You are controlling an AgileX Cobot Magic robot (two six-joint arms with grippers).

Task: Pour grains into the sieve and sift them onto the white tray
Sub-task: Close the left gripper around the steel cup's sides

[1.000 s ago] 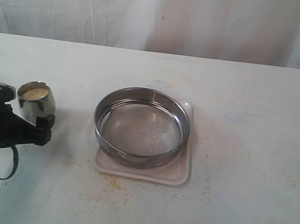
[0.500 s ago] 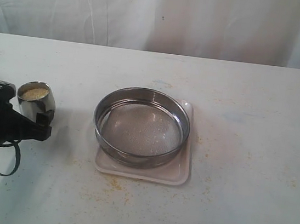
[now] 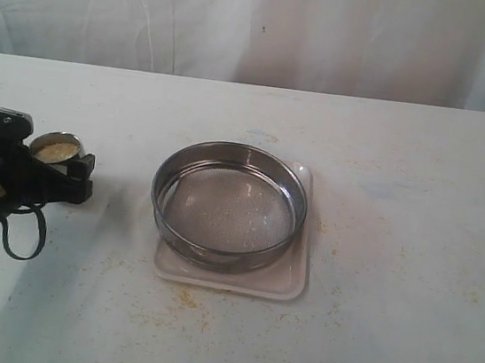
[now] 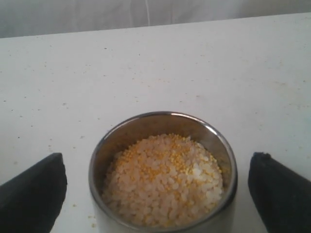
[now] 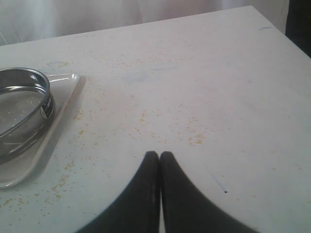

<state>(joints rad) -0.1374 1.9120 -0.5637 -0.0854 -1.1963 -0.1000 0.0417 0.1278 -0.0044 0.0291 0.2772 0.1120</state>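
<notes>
A small steel cup full of pale and yellow grains stands on the table at the left. My left gripper is open and straddles the cup, with a black finger on each side and a gap to the cup wall. In the exterior view the left gripper hides the cup's lower part. The sieve rests on the white tray at the table's middle; I see no heap of grains on its mesh. My right gripper is shut over bare table, with the sieve and the tray off to its side.
Stray yellow grains are scattered on the white table around the tray. A white curtain hangs behind the table's far edge. The right arm does not show in the exterior view.
My left gripper has moved forward to the cup and now has a finger on each side of it. The cup, sieve and tray have not moved.
</notes>
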